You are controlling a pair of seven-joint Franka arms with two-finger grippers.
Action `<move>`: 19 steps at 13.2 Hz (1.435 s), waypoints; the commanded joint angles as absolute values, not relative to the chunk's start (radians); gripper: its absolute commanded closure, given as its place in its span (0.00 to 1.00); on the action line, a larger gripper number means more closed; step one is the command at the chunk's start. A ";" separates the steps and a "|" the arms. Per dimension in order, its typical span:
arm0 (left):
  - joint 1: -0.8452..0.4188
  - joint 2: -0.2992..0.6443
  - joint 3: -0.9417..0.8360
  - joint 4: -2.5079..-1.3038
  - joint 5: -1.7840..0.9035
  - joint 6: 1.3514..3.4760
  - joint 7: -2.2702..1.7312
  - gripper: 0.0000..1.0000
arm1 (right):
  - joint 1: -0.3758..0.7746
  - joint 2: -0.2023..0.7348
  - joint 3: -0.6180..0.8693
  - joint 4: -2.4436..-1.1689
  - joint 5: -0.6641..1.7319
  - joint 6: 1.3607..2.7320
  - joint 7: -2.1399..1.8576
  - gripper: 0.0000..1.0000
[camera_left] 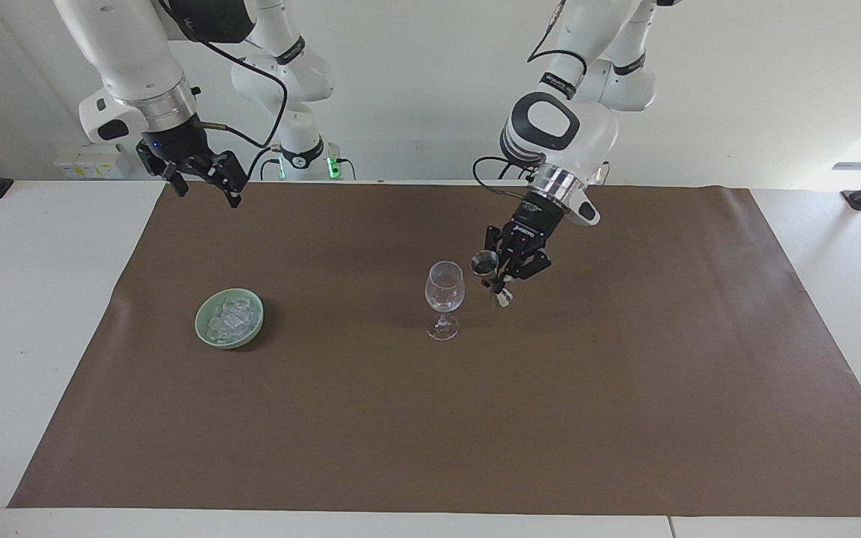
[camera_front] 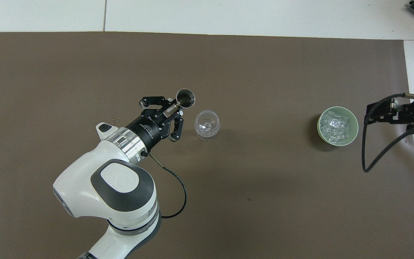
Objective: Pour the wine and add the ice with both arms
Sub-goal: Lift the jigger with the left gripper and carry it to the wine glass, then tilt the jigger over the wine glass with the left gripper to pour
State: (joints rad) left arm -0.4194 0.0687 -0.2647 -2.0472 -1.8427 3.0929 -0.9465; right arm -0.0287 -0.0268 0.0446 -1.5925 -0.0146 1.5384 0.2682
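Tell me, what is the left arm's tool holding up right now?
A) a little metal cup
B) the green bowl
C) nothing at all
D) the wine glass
A: the left tool is shut on a little metal cup, held up in the air beside the wine glass, which stands alone on the mat, while the green bowl sits untouched toward the right arm's end.

On the mat point(camera_left: 625, 418), the glass point(camera_left: 445, 293) stands at the centre. Taking twelve o'clock as away from the robots, the bowl point(camera_left: 229, 319) sits at three o'clock from the glass, well apart, toward the right arm's end, with the ice point(camera_left: 230, 314) in it. The jigger point(camera_left: 492, 275) hangs in the air just beside the glass at nine o'clock.
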 commanded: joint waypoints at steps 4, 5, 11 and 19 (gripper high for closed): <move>-0.488 0.097 -0.259 -2.023 -1.775 3.175 -0.924 1.00 | -0.035 -0.049 0.048 -1.617 -0.009 1.549 0.258 0.00; -0.489 0.106 -0.259 -2.023 -1.773 3.177 -0.895 1.00 | -0.034 -0.049 0.048 -1.617 -0.009 1.549 0.258 0.00; -0.523 0.126 -0.258 -2.016 -1.738 3.209 -0.790 1.00 | -0.035 -0.049 0.048 -1.617 -0.009 1.549 0.258 0.00; -0.525 0.130 -0.258 -2.006 -1.727 3.232 -0.579 1.00 | -0.034 -0.049 0.048 -1.617 -0.011 1.549 0.258 0.00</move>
